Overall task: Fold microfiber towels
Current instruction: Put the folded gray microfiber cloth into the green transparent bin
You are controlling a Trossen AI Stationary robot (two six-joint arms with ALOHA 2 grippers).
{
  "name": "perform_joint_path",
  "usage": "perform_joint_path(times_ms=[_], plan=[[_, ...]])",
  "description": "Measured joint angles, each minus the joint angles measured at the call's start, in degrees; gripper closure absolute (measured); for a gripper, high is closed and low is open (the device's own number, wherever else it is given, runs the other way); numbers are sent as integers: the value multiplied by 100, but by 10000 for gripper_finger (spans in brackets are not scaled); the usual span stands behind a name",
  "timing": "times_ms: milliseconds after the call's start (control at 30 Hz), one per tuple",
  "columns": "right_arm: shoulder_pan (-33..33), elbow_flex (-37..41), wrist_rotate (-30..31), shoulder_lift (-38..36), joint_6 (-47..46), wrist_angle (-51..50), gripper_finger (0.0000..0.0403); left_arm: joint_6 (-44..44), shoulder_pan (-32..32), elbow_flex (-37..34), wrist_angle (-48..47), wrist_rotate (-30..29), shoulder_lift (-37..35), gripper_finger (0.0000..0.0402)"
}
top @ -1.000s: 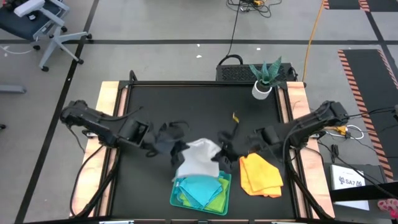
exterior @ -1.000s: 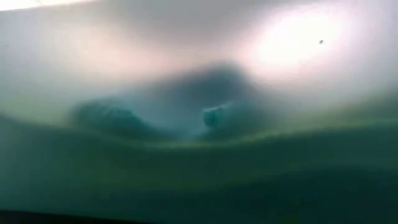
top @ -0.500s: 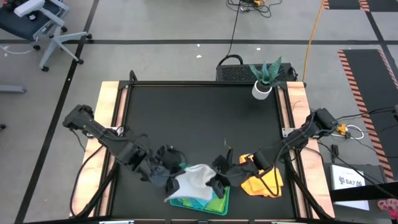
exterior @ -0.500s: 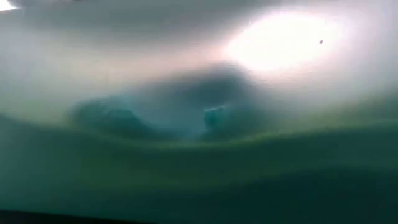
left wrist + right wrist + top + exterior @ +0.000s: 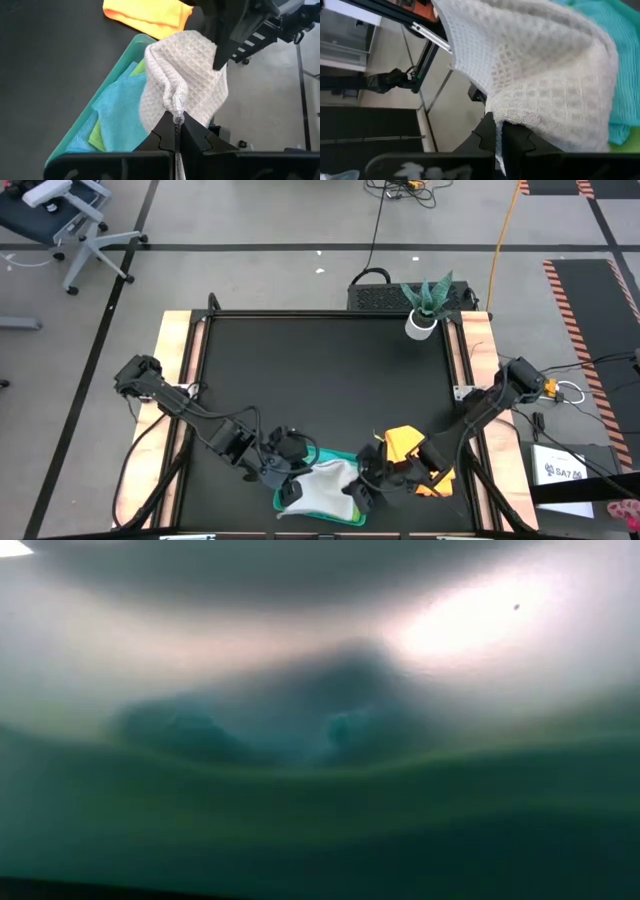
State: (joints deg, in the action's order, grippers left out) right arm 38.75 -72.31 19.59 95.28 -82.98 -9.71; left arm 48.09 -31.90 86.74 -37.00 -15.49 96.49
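Pinching the white towel (image 5: 325, 485) between them, both grippers hang over the teal tray (image 5: 107, 97) at the near edge of the table (image 5: 320, 370). The left gripper (image 5: 287, 488) holds the towel's left side, its fingers closed on a bunched fold of the waffle cloth, as the left wrist view shows clearly. The right gripper (image 5: 362, 490) holds the right side, its fingers likewise clamped on an edge of the same towel, seen up close in the right wrist view. The towel sags between the two grips, draped above the tray and covering most of it from above.

Under the white towel, a blue towel (image 5: 117, 117) lies in the tray, with a green towel (image 5: 97, 140) showing beneath it at its edges. The orange towel (image 5: 408, 445) lies on the table just right of the tray, partly hidden by the right arm, which crosses over it.

Both arms reach in from the table's side edges toward the near middle. A potted plant (image 5: 427, 305) stands at the far right corner. The low view is filled with a blur of pale and teal shapes, and nothing in it can be made out.
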Motion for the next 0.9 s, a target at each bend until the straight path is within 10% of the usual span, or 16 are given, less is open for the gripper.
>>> perform_joint_path(times_ms=[900], plan=[[144, 0, -318, 495, -1194, -1061, 403, 418, 153, -1579, 959, 50, -2, 396]])
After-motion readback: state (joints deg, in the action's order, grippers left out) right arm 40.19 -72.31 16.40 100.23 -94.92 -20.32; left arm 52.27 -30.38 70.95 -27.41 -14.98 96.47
